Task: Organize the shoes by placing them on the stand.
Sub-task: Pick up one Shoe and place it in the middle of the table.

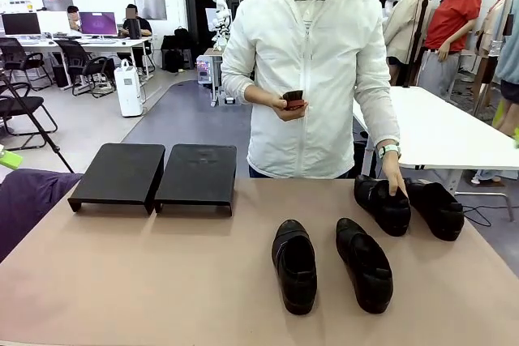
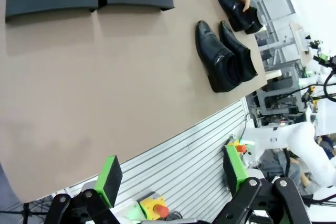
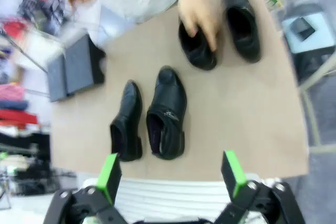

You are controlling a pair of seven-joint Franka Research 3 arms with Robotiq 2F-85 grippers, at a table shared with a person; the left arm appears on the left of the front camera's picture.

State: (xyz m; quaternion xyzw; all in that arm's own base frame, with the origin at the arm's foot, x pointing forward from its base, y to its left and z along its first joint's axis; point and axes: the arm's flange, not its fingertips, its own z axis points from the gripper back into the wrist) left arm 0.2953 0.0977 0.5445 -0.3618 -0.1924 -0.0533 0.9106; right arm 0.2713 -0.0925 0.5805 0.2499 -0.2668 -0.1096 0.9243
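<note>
Our left end effector and right end effector both stand apart, empty. The near shoes lie on the counter at 12 o'clock from the right one, long axes running 6 to 12, toes away, so our right arm seems nearer. The stand sits at 10 o'clock of them. A hand rests on a far shoe.

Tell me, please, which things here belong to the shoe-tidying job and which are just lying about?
Part of the job:
near left shoe
near right shoe
far shoe under the person's hand
far right shoe
left platform and right platform of the stand

Not part of it:
phone in the person's other hand
white table behind
</note>
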